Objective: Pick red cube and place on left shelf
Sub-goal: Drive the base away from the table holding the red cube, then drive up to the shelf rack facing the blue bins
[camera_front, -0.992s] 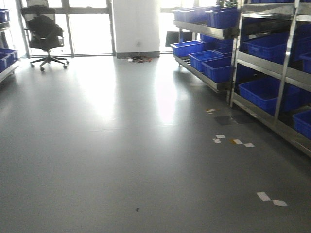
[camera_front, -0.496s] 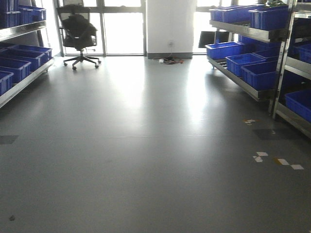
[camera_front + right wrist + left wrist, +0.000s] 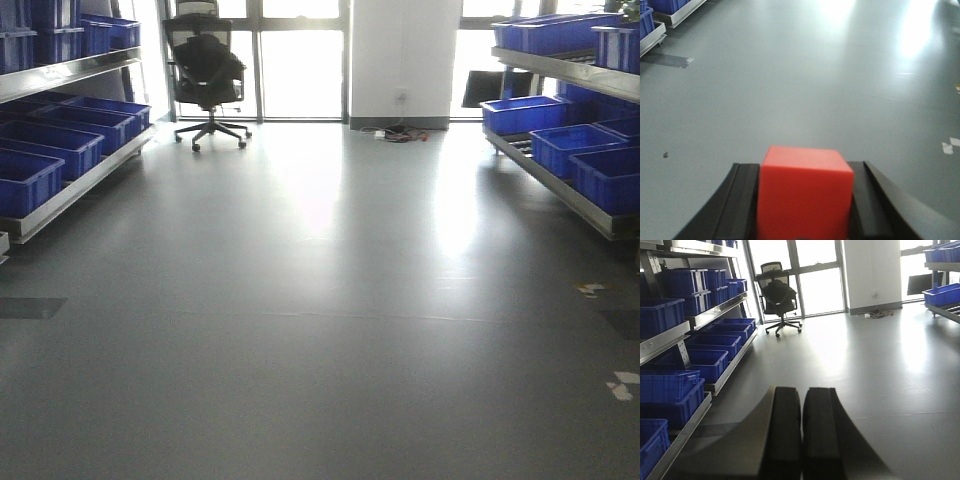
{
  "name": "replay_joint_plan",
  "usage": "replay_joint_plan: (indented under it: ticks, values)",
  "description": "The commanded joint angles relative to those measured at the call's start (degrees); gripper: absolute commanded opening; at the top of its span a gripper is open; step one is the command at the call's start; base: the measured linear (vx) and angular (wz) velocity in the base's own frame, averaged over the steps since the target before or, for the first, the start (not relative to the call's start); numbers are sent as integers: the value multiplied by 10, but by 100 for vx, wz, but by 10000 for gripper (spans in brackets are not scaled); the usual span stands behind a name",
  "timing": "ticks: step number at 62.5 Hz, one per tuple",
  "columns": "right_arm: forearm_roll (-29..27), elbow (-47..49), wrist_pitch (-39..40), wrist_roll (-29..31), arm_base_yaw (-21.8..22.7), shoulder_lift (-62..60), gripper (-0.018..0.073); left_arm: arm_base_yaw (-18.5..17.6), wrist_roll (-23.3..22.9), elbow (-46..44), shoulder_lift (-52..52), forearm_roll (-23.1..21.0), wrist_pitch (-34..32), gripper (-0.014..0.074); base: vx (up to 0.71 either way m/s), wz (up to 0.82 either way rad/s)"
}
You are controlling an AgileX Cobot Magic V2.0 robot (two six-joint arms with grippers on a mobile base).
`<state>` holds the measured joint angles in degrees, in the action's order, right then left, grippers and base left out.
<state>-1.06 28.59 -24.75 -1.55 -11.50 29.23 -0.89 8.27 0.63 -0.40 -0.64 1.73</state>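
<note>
The red cube sits clamped between the black pads of my right gripper, held above bare grey floor. My left gripper is shut with nothing in it, its two pads pressed together, pointing down the aisle. The left shelf runs along the left wall with blue tubs on its tiers; in the left wrist view this left shelf lies close on the left. Neither gripper nor the cube shows in the front view.
A second rack of blue tubs lines the right side. A black office chair stands at the far end by the windows. White tape marks and a dark floor patch lie on the grey floor.
The front view has swung leftward: the right rack slid toward the right edge and the left shelf has come into view. The chair shifted right in the picture.
</note>
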Motion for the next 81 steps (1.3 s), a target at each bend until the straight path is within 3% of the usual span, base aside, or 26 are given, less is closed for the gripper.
replay_joint_plan:
  ticks: [1,81]
  values:
    - [5,17,49,2,0,0,56,-3,0,13,4,-3,-52,106,54,24]
    - [5,17,49,2,0,0,56,-3,0,13,4,-3,-52,106,56,39]
